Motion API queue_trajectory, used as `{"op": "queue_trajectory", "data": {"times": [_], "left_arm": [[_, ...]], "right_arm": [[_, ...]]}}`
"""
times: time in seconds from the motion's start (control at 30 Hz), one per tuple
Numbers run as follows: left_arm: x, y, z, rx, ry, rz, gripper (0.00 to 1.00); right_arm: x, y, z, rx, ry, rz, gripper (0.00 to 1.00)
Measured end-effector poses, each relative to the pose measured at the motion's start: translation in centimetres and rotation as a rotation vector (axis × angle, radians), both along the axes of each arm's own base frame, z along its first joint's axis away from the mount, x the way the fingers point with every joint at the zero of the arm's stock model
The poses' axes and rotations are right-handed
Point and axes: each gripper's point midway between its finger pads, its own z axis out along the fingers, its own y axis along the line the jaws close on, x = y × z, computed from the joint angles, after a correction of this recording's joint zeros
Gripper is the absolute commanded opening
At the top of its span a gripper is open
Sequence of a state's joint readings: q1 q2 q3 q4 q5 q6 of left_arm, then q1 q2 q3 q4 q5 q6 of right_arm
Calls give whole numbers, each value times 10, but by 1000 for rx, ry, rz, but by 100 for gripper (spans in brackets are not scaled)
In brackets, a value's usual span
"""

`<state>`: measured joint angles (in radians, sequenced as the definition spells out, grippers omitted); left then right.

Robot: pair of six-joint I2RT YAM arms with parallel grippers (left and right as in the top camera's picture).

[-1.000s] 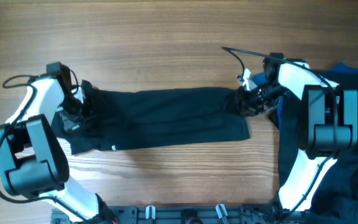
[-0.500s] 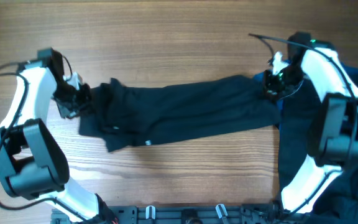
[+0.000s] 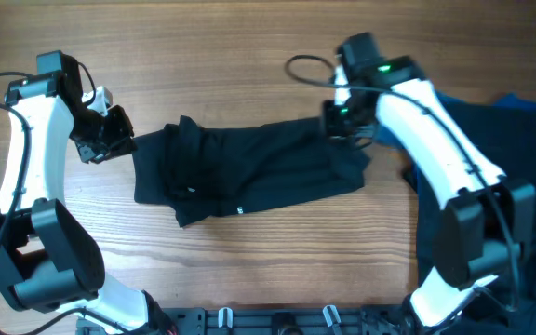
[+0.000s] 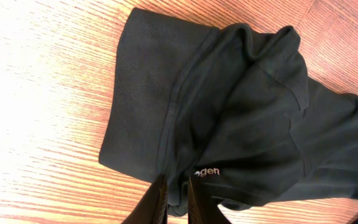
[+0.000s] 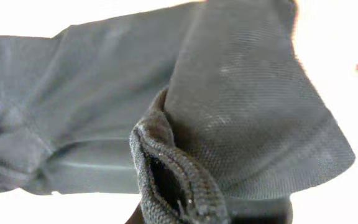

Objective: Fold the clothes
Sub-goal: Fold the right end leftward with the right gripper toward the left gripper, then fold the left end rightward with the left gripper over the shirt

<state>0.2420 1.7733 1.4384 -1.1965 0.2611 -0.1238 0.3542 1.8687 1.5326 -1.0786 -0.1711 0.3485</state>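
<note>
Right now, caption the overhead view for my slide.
Left tool is empty and right tool grips one end of a black shirt on a wooden table.

The black shirt (image 4: 247, 124) is lying rumpled on the wooden table (image 4: 42, 93), with one layer folding over another along a seam that is running down the middle. A small white print (image 4: 207, 172) is showing near its lower edge, and the left gripper (image 4: 178, 202) is holding nothing between nearly closed fingers (image 4: 158, 202).

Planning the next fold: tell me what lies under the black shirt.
Only the wooden table shows around the black shirt, which lies on it in doubled layers. The cloth hides whatever is directly beneath. The right tool pinches its right end.
</note>
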Motion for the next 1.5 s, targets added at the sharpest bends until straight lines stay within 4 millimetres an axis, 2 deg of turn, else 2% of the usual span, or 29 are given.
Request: {"op": "queue_trajectory", "data": {"times": [0.2,0.3,0.37,0.47,0.6,0.67,0.73,0.8,0.87,1.0,1.07,1.1,1.13,1.17,1.2,1.23,1.27,1.3,1.37,1.47,1.5], "left_arm": [[0,0,0,0,1,0,13],[0,0,0,0,1,0,13],[0,0,0,0,1,0,13],[0,0,0,0,1,0,13],[0,0,0,0,1,0,14],[0,0,0,0,1,0,14],[0,0,0,1,1,0,14],[0,0,0,1,1,0,18],[0,0,0,1,1,-1,20],[0,0,0,0,0,-3,21],[0,0,0,1,1,-3,22],[0,0,0,1,0,-3,22],[0,0,0,0,1,-3,22],[0,0,0,1,1,-3,22],[0,0,0,1,0,-3,22],[0,0,0,1,0,-3,25],[0,0,0,1,1,-3,31],[0,0,0,1,0,-3,40],[0,0,0,1,1,-2,47],[-1,4,-1,26,6,-5,56],[-1,5,-1,32,7,-5,64]], "right_arm": [[-15,67,-37,6,42,37,6],[-14,91,-43,34,20,23,33],[-7,105,-43,77,-10,9,39],[-6,122,-38,167,-6,35,39],[-17,121,-38,187,47,66,28],[-16,106,-40,162,66,60,27],[-12,81,-43,125,88,33,15],[-9,58,-45,93,112,2,5],[-7,47,-47,79,117,-2,4],[-1,68,-67,127,46,-25,4],[2,90,-81,187,5,-66,4],[8,109,-82,259,-31,-58,4],[18,127,-77,338,-85,-20,4],[30,153,-63,457,-163,54,4],[34,166,-51,526,-203,98,6],[34,183,-32,620,-238,171,8],[29,188,-23,653,-238,206,9],[24,188,-20,662,-224,226,10],[13,181,-21,647,-172,235,10],[-6,153,-31,571,-39,180,13],[-12,139,-35,539,11,146,14]]}}
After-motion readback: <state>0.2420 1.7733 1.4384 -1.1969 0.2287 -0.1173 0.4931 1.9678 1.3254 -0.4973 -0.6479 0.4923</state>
